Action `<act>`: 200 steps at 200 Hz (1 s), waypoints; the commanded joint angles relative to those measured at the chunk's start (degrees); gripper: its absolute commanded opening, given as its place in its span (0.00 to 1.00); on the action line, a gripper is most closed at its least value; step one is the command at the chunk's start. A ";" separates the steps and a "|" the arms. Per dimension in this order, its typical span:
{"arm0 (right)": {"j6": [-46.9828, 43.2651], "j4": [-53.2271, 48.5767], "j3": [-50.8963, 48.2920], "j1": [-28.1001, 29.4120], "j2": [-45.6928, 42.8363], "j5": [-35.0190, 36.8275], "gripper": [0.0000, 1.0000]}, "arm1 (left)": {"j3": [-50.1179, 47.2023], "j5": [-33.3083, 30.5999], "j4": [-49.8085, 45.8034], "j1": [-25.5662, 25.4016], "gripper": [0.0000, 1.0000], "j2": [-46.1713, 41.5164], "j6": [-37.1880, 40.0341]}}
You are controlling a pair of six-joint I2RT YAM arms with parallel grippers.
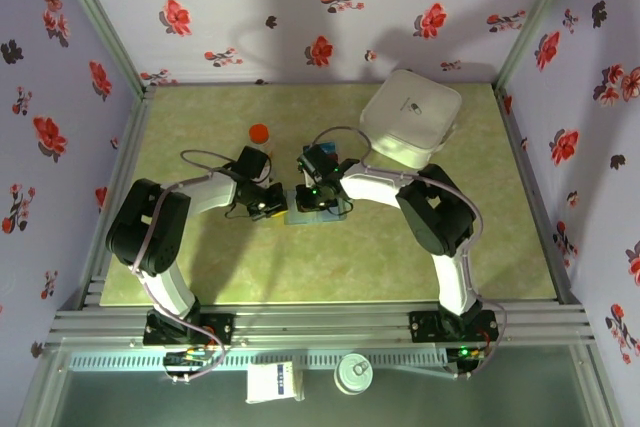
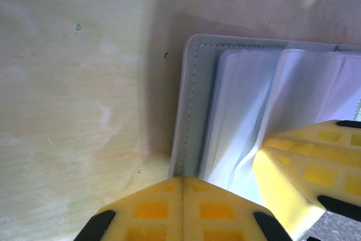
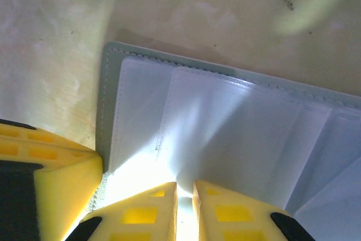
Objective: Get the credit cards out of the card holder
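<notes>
My closed left jaws pressed grey-blue bifold card holder point(image 2: 194, 111), likely steadying; right jaws near-shut over clear sleeves point(image 3: 225, 128), grip unclear.

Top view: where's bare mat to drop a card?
Free: near strip of green mat between the arm bases; far-left patch between the small orange round cap and the left wall. Crowded: centre, where left gripper and right gripper meet over the grey-blue card holder; far right, by the large white rounded case.
</notes>
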 commanded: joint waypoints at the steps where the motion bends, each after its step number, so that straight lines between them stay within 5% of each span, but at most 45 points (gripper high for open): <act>1: -1.17 -3.72 -0.38 0.01 -2.74 2.54 0.18 | 1.65 -1.03 -1.70 0.62 0.00 -0.01 1.88; 34: -3.08 -3.56 -2.46 -0.21 -8.73 6.47 0.26 | 1.70 -2.84 -1.41 1.13 0.00 -5.08 3.26; 65: -6.16 -6.11 -5.07 -1.49 -15.95 13.32 0.48 | 1.70 -7.52 -3.42 3.12 0.19 -11.35 5.83; 89: -7.75 -7.42 -8.08 -4.07 -21.59 17.14 0.62 | 1.50 -12.76 -5.65 5.15 0.40 -16.61 8.94; 99: -8.04 -7.73 -9.57 -5.40 -23.98 19.27 0.78 | 1.35 -15.50 -6.54 5.94 0.51 -18.69 10.45; 109: -8.70 -8.12 -10.80 -6.93 -25.94 21.15 0.99 | 1.06 -17.44 -7.02 6.75 0.79 -20.55 12.04; 131: -10.06 -8.40 -13.41 -11.14 -29.85 23.84 0.99 | 0.69 -21.01 -7.99 8.52 1.00 -23.57 14.73; 200: -18.08 5.87 -28.37 -21.87 -40.73 39.83 0.99 | -4.32 -41.85 -5.27 13.56 1.00 -28.27 20.83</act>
